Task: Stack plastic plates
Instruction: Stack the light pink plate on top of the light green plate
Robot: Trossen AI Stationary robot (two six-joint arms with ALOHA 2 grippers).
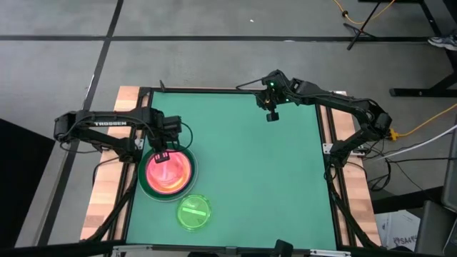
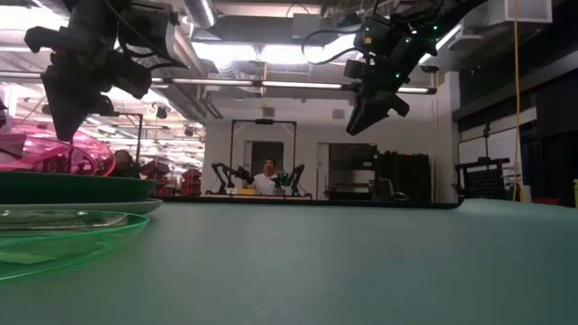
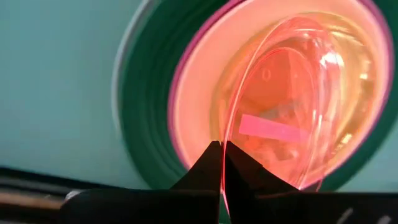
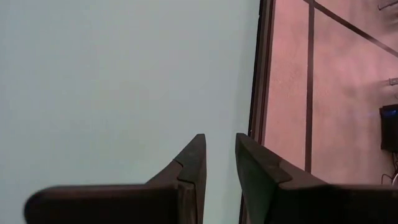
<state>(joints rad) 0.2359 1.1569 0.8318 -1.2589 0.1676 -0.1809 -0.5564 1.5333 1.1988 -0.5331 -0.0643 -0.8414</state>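
The lime-green plate lies flat; the left pincer pinches the tilted pink plate by its rim.

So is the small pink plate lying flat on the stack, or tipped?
Tipped. The left gripper is shut on the pink plate's rim, and the plate slants up off the stack in the low view.

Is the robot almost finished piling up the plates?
Nearly, it looks like. A pile already sits on the green table, with a big dark green plate low in it. The left fingers are pinching the rim of a see-through pink plate, tilted over the pile. The lime-green plate still lies beside it. The right arm waits at the far edge, holding nothing.
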